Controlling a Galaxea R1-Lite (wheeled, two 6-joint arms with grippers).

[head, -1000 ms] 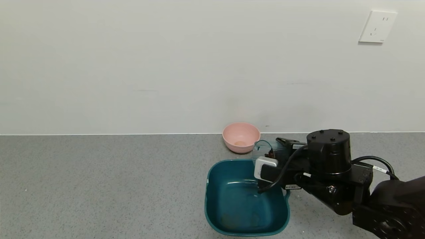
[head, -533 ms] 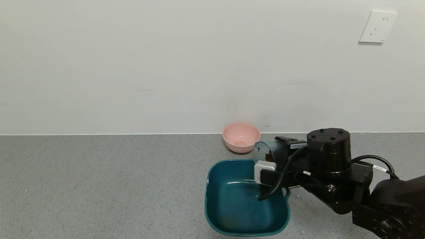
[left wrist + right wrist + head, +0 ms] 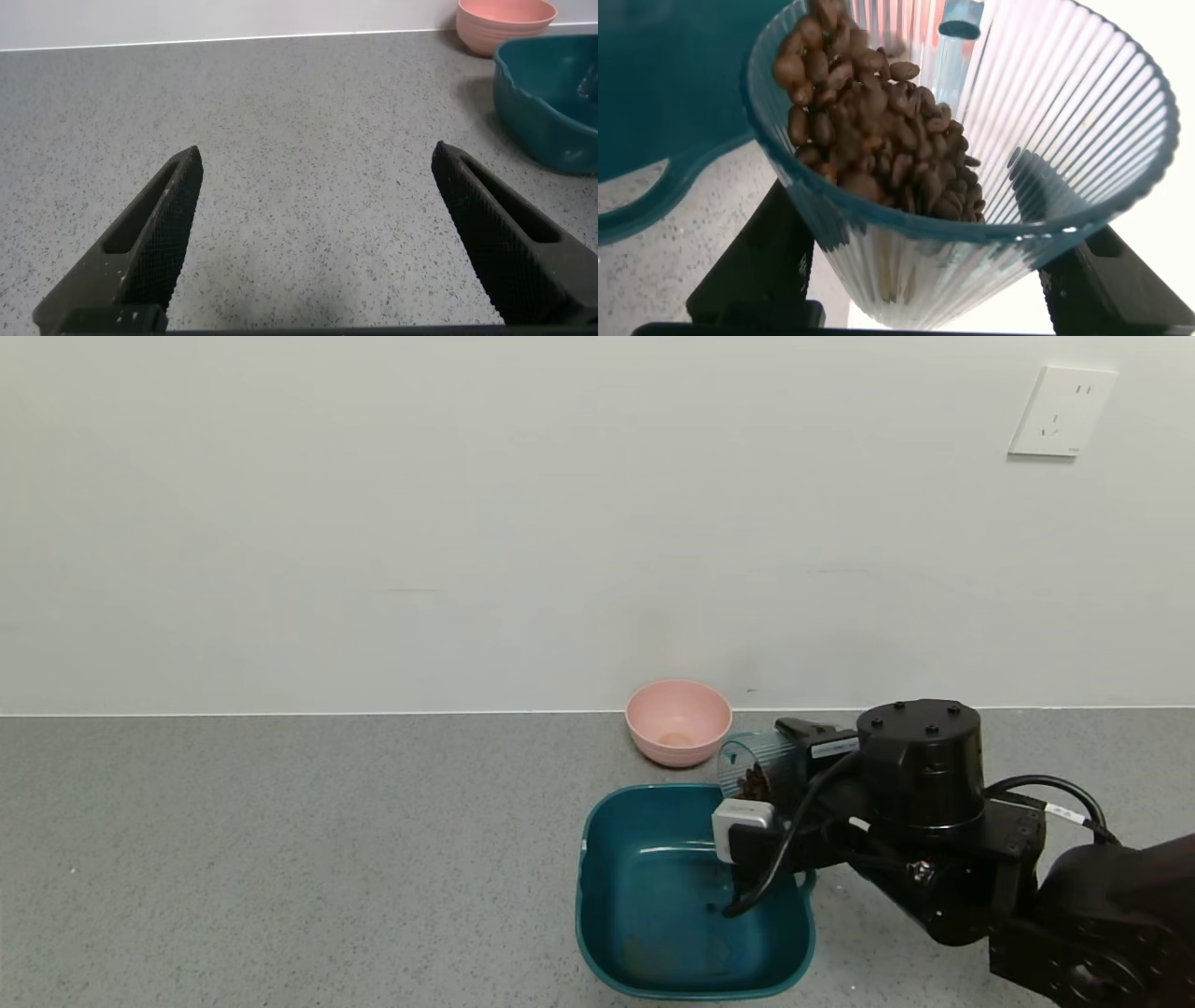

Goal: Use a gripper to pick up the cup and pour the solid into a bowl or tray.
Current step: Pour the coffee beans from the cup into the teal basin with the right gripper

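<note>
- The right gripper point(image 3: 780, 756) is clamped on the ribbed translucent tumbler point(image 3: 754, 763), one black finger on each side of its wall, as the right wrist view shows with the cup point(image 3: 971, 159) wedged between them.
- The tumbler is tipped well over toward its side, mouth facing about 9 o'clock in the head view, so that the load will run to the lip and fall out.
- The coffee beans point(image 3: 878, 121) are heaped against the low side of the rim, right at the edge; a dark speck or two inside the basin in the head view may be the first to drop, though I cannot tell for sure.
- The teal basin point(image 3: 597, 896) sits on the grey counter point(image 3: 280, 859) directly under the tumbler's mouth, which hangs above its corner at about 1 o'clock. My judgement is that the mouth is held just inside the rim so the beans land in the basin and not on the counter.
- The small pink bowl point(image 3: 679, 721) stands apart at about 12 o'clock from the basin, near the wall, and looks uninvolved.
- The left gripper point(image 3: 313, 233) is parked high over bare counter, well away at about 9 o'clock of the basin point(image 3: 551, 103), its fingers spread wide with nothing between them.
- The pour seems to be just starting; more tilt will likely be needed to empty the cup, and a fast rush could bounce beans over the near rim.
</note>
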